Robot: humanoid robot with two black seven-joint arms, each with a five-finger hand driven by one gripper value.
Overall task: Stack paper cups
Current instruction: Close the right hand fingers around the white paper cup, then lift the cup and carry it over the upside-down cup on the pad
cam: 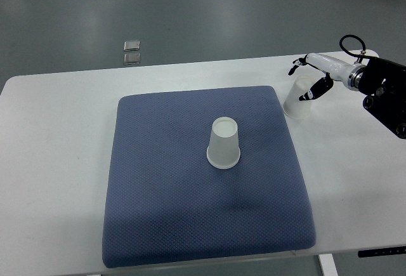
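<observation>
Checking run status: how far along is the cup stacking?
Nothing is stacked yet. One paper cup stands upside down on the blue mat. The right robot hand is at the second cup, off the mat's right corner on the table; its grip is unclear. Still left: carrying that cup over and stacking it.

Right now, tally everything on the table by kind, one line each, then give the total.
Paper cups: 2, one upside down on the pad, one off the pad at the right hand
Blue pad: 1
Robot hands: 1, the right hand at the second cup
Total: 4
</observation>
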